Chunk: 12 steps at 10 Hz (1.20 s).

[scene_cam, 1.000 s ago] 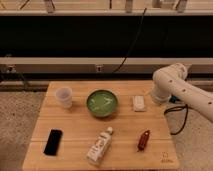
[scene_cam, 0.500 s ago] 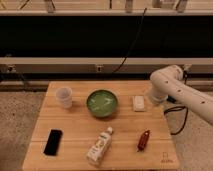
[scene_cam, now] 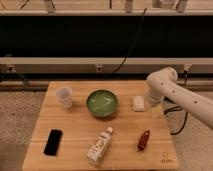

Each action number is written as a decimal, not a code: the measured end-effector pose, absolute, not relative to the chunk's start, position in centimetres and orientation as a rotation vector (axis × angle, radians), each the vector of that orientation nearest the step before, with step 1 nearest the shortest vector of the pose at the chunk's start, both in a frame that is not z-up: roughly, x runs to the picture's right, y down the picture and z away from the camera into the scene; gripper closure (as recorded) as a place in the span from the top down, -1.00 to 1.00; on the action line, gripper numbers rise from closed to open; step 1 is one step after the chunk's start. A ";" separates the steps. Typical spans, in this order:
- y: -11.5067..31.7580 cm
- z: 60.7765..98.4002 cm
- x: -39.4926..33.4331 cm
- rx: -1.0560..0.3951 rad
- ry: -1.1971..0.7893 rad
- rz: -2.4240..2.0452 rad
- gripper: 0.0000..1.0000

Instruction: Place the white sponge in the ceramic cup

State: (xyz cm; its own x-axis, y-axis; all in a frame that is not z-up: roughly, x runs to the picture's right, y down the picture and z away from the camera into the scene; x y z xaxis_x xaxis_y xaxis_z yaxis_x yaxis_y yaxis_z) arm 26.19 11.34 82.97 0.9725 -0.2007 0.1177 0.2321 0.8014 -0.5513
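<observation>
The white sponge [scene_cam: 139, 103] lies flat on the wooden table [scene_cam: 75, 125], at the right of the back row. At the back left stands the ceramic cup [scene_cam: 64, 96], upright and empty as far as I can see. My gripper [scene_cam: 152, 99] hangs low at the end of the white arm that reaches in from the right. It sits just right of the sponge, close to it, open, and holds nothing.
A wide green bowl [scene_cam: 102, 103] stands between cup and sponge. A white-and-tan bottle [scene_cam: 100, 146] lies at front centre, a black phone [scene_cam: 53, 142] at front left, a small red object [scene_cam: 143, 139] at front right. Cables hang off the table's right edge.
The arm has shifted a little to the left and down, bringing the gripper closer to the sponge. Nothing on the table has moved.
</observation>
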 end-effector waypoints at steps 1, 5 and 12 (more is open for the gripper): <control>11.5 83.6 26.2 -0.600 -0.056 -0.242 0.60; 11.5 85.7 26.1 -0.599 -0.063 -0.279 0.60; 11.2 88.4 26.5 -0.606 -0.076 -0.371 0.60</control>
State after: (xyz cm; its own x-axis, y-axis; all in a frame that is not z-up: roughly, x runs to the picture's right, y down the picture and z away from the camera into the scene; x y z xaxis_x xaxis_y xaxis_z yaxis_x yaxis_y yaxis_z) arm 26.52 11.25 88.38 0.9312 -0.3183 0.1778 0.3626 0.7581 -0.5421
